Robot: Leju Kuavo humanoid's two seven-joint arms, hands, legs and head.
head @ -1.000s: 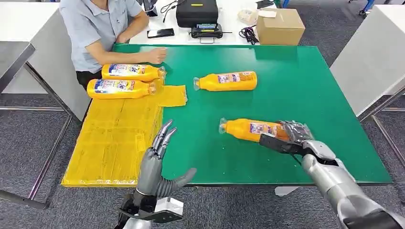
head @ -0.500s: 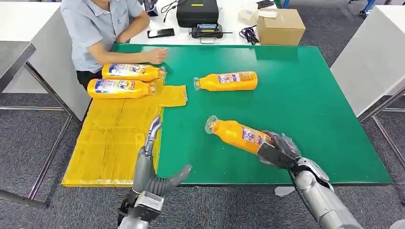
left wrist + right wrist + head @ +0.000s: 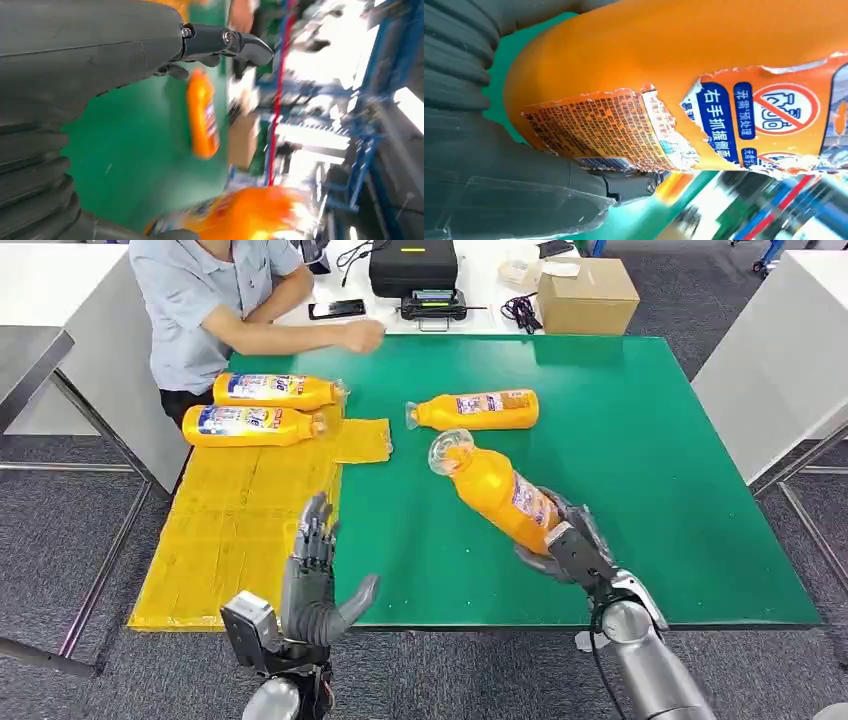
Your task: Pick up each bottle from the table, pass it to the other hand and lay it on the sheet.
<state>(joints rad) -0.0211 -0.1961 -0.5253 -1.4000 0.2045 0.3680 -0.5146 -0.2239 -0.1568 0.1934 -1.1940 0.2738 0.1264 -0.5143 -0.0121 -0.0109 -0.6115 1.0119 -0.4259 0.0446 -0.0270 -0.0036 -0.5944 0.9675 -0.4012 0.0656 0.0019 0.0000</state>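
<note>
Right hand (image 3: pixel 562 545) gripped the orange bottle (image 3: pixel 497 492), tilted above green table (image 3: pixel 650 460). Left hand (image 3: pixel 312 575) spread, empty.

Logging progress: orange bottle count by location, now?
Orange plastic bottles lying at the yellow sheet: 2 ()
Orange plastic bottle lying on the green table: 1
Orange plastic bottle held in the right hand: 1
Total: 4
</note>
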